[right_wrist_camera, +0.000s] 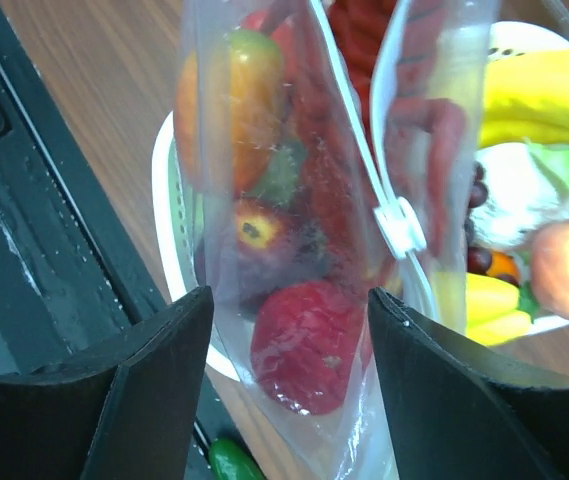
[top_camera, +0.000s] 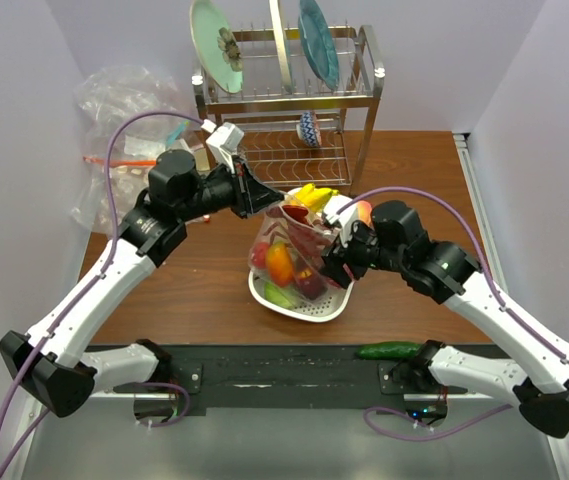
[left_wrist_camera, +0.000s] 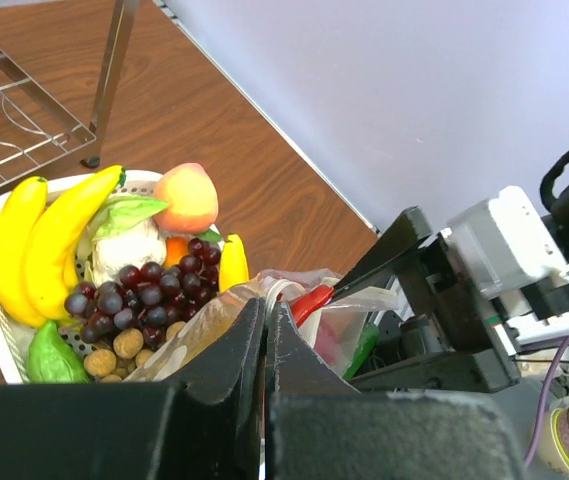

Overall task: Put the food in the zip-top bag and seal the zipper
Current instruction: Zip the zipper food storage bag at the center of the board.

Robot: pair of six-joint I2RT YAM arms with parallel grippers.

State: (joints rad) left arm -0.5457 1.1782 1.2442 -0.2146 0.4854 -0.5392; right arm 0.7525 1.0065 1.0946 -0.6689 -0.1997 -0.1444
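Fingers on your left arm (left_wrist_camera: 247, 350) are clenched on the top edge of the bag (right_wrist_camera: 294, 200), pinching the film flat. That grip is why the bag hangs upright over the tray (top_camera: 302, 314) rather than slumping into it. The load pulls the plastic straight and leaves the mouth edge reachable. Your right fingers (right_wrist_camera: 164, 340) are released. They stand apart on either side of the bag's lower body, film between them, with no squeeze that I can see. I judge they are there to steady or re-grip, not to carry.

Inside the bag sits the food (right_wrist_camera: 304, 350): red fruit at the bottom, an apple (right_wrist_camera: 259, 235) above it, and an orange mango (right_wrist_camera: 229, 110) higher up. The zipper (right_wrist_camera: 349, 130) runs down the bag to a white slider (right_wrist_camera: 399, 228). Above the slider the two sheets seem to part, so I read the seal as unfinished, though you can't tell that for certain from here.

In the tray, under and beyond the bag, lie bananas (left_wrist_camera: 34, 240), grapes (left_wrist_camera: 134, 290) and, at the far rim, a peach (left_wrist_camera: 186, 197). If the peach counts as food, it goes in first. Then take the slider with the right fingers while the left fingers hold tension. The tray rests on the desk (top_camera: 204, 290).
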